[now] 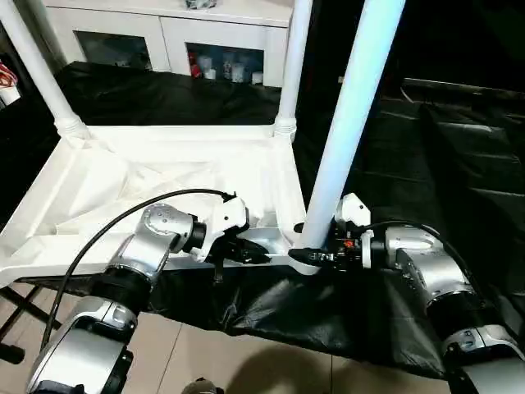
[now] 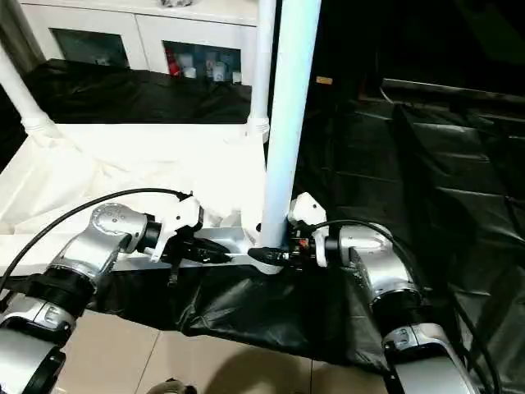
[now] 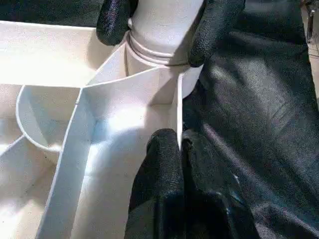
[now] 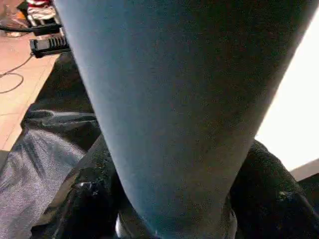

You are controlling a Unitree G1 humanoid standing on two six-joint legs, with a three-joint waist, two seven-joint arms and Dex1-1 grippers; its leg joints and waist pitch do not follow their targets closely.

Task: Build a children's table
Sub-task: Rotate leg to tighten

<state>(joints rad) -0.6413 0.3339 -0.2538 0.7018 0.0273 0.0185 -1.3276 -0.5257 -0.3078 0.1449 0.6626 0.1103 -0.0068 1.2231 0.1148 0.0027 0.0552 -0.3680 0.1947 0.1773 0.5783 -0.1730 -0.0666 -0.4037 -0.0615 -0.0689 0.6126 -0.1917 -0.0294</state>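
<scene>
The children's table top (image 1: 123,185) lies upside down on a black-covered surface. Two white legs stand in its far corner sockets, one at the left (image 1: 37,70) and one at the right (image 1: 294,57). A third leg (image 1: 353,115) stands upright at the near right corner socket (image 3: 159,59). My right gripper (image 1: 310,256) is shut on this leg's base, one black finger (image 3: 114,20) on each side. My left gripper (image 1: 261,256) is shut on the table top's near rim (image 3: 178,114), just left of that corner.
A white cabinet with glass doors (image 1: 172,33) stands behind the table. Black sheeting (image 1: 443,148) covers the surface to the right and hangs over the near edge. Tiled floor (image 1: 246,361) lies below. A black cable (image 1: 123,217) arcs over my left forearm.
</scene>
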